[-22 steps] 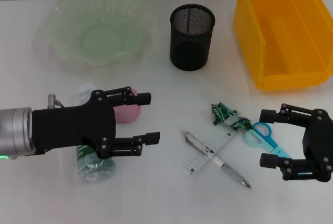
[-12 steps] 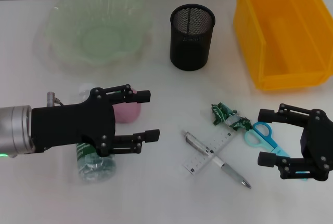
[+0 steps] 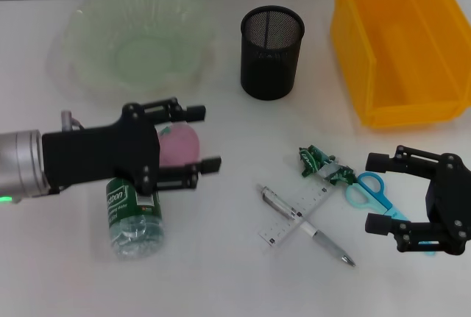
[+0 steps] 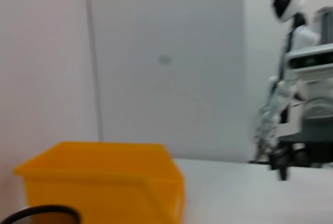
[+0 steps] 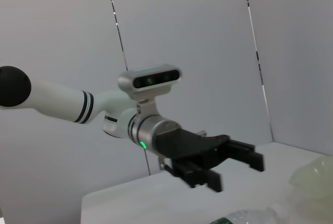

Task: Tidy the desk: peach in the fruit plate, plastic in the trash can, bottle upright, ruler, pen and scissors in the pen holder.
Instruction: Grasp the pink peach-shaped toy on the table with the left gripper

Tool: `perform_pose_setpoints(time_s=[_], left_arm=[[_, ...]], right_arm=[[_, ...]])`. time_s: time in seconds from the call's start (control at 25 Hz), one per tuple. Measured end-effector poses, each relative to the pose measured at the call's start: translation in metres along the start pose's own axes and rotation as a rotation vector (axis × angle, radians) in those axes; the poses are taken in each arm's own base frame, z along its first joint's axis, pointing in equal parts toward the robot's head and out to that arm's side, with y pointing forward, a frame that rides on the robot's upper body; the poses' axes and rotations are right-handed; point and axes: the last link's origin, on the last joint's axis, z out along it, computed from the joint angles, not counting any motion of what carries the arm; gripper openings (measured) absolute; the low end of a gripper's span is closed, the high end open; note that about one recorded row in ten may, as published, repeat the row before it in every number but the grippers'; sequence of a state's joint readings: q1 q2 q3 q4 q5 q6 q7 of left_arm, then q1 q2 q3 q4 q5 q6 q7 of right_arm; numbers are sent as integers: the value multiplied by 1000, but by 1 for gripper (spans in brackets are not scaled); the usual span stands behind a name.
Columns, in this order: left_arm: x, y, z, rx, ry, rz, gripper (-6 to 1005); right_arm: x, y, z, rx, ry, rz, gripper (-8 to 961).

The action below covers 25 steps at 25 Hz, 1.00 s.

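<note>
The left gripper reached in from the robot's left, its black body held level above the white desk, fingers spread wide and pointing toward the middle. The pink round peach sat between those two fingers, with nothing gripped. Just below the gripper's body the clear plastic bottle with the green label lay on its side on the desk. Behind them stood the pale green ruffled fruit plate, well apart from the peach.

The right gripper hung well above the desk's right side, its black fingers wide apart and turned toward the centre, holding nothing. The light blue-handled scissors lay between and under those fingers. Beside them a crumpled green plastic wrapper touched the end of the transparent ruler, and the silver pen lay crossed over the ruler.

The black mesh pen holder stood upright at the back, near the orange plastic bin at the far right. In the right wrist view the left gripper showed again, its fingers apart, on a silver wrist and white arm.
</note>
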<state>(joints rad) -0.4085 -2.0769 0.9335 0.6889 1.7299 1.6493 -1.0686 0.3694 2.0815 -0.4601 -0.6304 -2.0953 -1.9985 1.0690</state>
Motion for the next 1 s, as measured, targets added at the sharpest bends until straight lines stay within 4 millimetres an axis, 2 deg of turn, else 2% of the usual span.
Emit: perform_pose_setpoints(time_s=[0.12, 0.36, 1.0], left_arm=[[-2, -15, 3, 67, -48, -35, 768], [-8, -21, 15, 77, -137, -23, 768], [-8, -23, 15, 85, -176, -24, 768]], right_arm=[[1, 1, -1, 2, 0, 2, 835], [2, 2, -2, 7, 0, 6, 835], [6, 2, -2, 22, 2, 12, 834]])
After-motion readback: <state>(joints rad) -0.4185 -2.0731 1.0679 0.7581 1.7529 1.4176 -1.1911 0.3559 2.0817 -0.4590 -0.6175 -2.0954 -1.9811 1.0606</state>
